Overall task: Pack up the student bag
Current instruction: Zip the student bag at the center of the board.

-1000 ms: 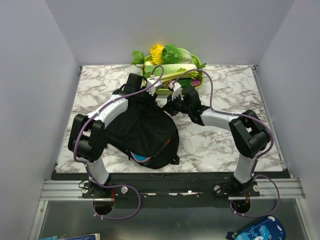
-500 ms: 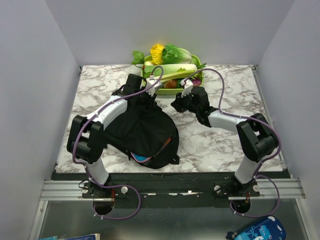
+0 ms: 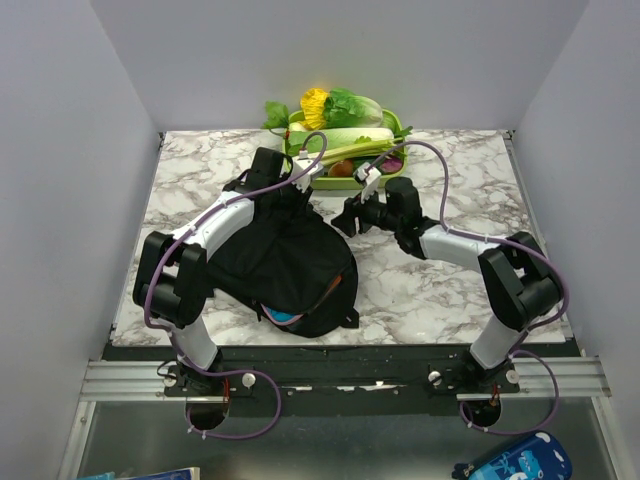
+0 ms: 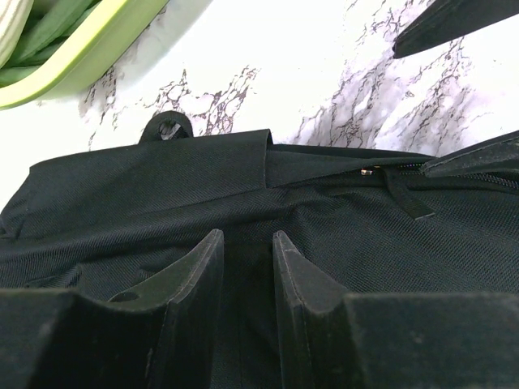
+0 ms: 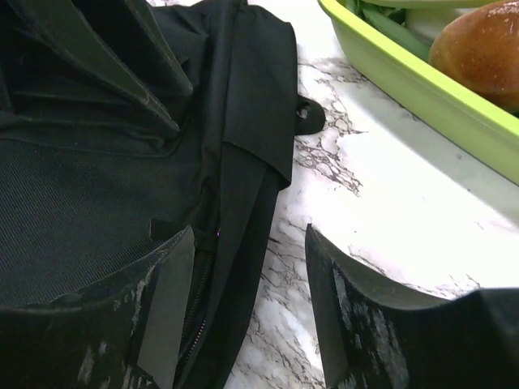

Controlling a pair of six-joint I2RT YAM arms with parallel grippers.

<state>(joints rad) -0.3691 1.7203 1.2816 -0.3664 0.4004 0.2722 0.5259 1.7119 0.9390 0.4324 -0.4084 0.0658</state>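
Note:
The student bag [image 3: 290, 265], a large black fabric backpack, lies on the marble table left of centre. My left gripper [image 3: 293, 198] rests on its far end. In the left wrist view its fingers [image 4: 203, 259] stand close together with a fold of the bag's fabric [image 4: 365, 235] between them, and my left gripper [image 4: 247, 239] looks shut on it. My right gripper [image 3: 347, 217] sits just right of the bag's far corner. In the right wrist view my right gripper [image 5: 250, 235] is open, with the bag's zip edge [image 5: 199, 324] and bare marble between its jaws.
A green tray [image 3: 400, 128] of vegetables stands at the table's back edge, close behind both grippers, and its rim [image 5: 405, 81] runs past a brown roll [image 5: 478, 49]. Something blue and red [image 3: 288, 316] peeks from the bag's near opening. A blue case [image 3: 510, 460] lies below the table, bottom right.
My right gripper has opened from shut and drawn slightly right, away from the bag's corner. The left gripper and the bag have stayed put.

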